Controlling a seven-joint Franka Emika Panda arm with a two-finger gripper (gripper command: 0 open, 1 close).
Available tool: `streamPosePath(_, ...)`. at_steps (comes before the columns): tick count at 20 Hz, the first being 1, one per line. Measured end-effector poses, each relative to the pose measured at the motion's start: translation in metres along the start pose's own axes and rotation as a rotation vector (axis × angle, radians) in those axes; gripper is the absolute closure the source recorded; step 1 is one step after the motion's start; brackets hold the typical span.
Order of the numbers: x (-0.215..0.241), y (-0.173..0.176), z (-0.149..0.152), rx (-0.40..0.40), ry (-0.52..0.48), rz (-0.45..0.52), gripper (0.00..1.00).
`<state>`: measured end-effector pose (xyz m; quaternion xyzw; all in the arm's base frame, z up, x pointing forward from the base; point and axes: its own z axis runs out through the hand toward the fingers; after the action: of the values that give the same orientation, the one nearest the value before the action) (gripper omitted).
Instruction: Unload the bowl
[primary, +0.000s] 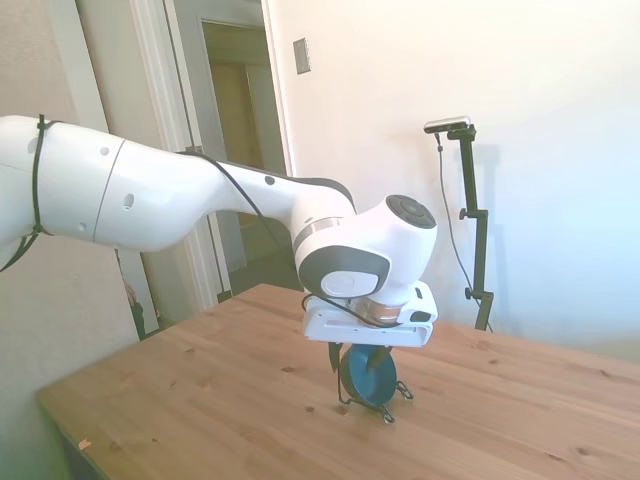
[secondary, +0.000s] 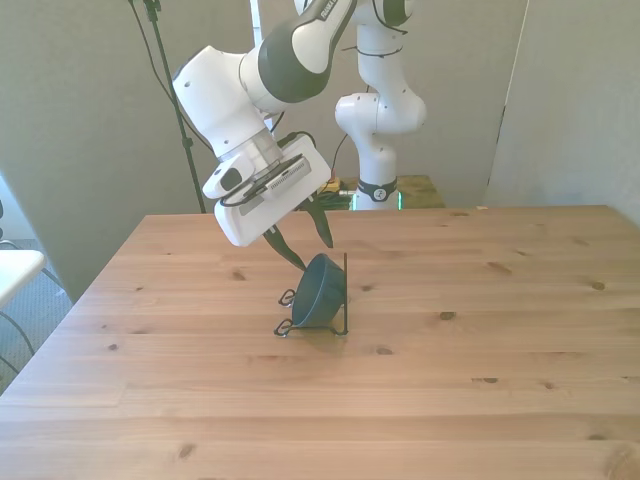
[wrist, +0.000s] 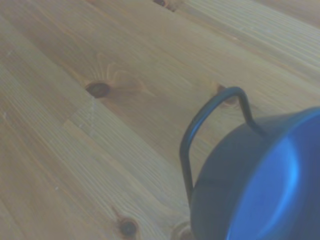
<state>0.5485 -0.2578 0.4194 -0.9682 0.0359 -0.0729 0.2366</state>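
1 bowl (secondary: 322, 290) on edge in wire stand (secondary: 290, 322), mid-table (secondary: 480, 400) | gripper (secondary: 310, 240) just above rim, fingers parted, holding nothing | risk: off-centre close may tip bowl or drag stand along on lift

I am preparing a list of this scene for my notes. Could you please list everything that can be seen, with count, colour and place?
bowl: one, dark blue-teal, standing on its edge in the wire stand, near the table's middle
wire stand: one, thin black, on the table, holding the bowl
table: one, light wood with knots, fills the lower part of each view
doorway: one, white frame, behind the table in the side view
robot arm: two, white, one reaching over the table, one standing behind it
gripper: one, dark fingers open, tips just above the bowl's rim
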Motion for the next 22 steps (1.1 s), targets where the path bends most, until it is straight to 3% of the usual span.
streamPosePath(16, 0.023, -0.003, 0.016, 0.064, -0.098, -0.033, 1.0)
streamPosePath(22, 0.023, -0.005, 0.003, 0.115, -0.076, -0.025, 1.0)
